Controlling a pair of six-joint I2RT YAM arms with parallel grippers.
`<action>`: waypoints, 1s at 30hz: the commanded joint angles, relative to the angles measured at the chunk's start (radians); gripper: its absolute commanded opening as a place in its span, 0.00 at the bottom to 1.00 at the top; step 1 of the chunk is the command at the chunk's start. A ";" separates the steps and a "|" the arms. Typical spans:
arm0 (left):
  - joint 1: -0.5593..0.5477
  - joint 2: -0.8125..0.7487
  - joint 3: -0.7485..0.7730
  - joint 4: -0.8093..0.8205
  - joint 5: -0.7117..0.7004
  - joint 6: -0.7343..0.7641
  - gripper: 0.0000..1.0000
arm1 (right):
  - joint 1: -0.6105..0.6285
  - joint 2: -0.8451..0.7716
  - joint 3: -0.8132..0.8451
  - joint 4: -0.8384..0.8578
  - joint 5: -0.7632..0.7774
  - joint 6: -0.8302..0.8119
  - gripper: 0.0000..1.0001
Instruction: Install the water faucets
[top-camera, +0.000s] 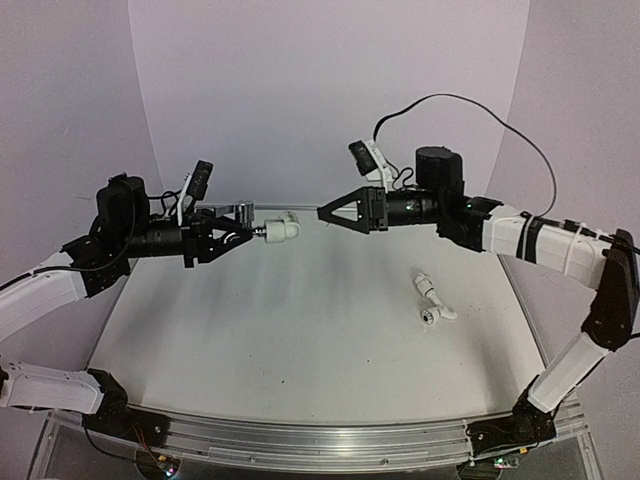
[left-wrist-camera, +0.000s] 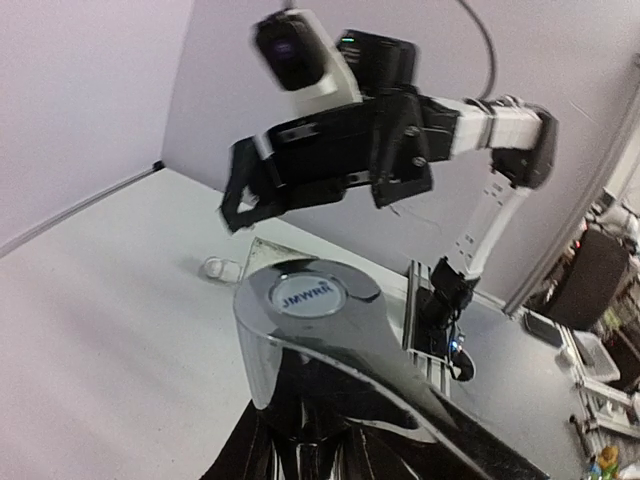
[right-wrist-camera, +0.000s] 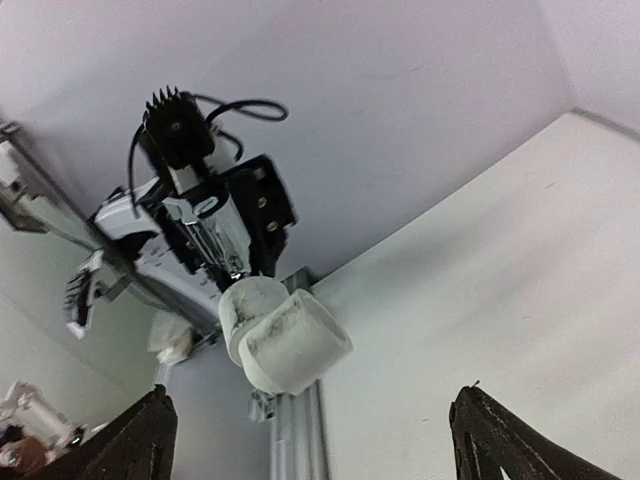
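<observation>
My left gripper (top-camera: 238, 233) is shut on a chrome faucet body (top-camera: 262, 232) and holds it level above the table, pointing right. A white elbow fitting (top-camera: 282, 228) sits on the faucet's end. In the left wrist view the faucet's chrome handle with its blue-lettered cap (left-wrist-camera: 308, 295) covers my fingers. My right gripper (top-camera: 325, 211) is open and empty, facing the elbow fitting (right-wrist-camera: 285, 335) a short way off; its dark fingertips (right-wrist-camera: 492, 432) stand wide apart. One small white fitting lies on the table at the right.
The white table (top-camera: 300, 330) is backed by purple walls. An aluminium rail (top-camera: 320, 440) runs along the near edge with both arm bases. One white fitting (left-wrist-camera: 218, 267) shows on the table below the right gripper (left-wrist-camera: 240, 205) in the left wrist view.
</observation>
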 joint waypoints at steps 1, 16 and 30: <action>0.007 -0.013 0.000 0.094 -0.151 -0.321 0.00 | 0.008 -0.155 -0.042 -0.179 0.336 -0.502 0.98; 0.028 0.180 0.153 0.085 0.161 -1.004 0.00 | 0.212 -0.138 -0.116 -0.012 0.613 -1.476 0.97; 0.027 0.150 0.133 0.086 0.210 -0.751 0.00 | 0.201 0.017 0.092 -0.111 0.403 -1.044 0.17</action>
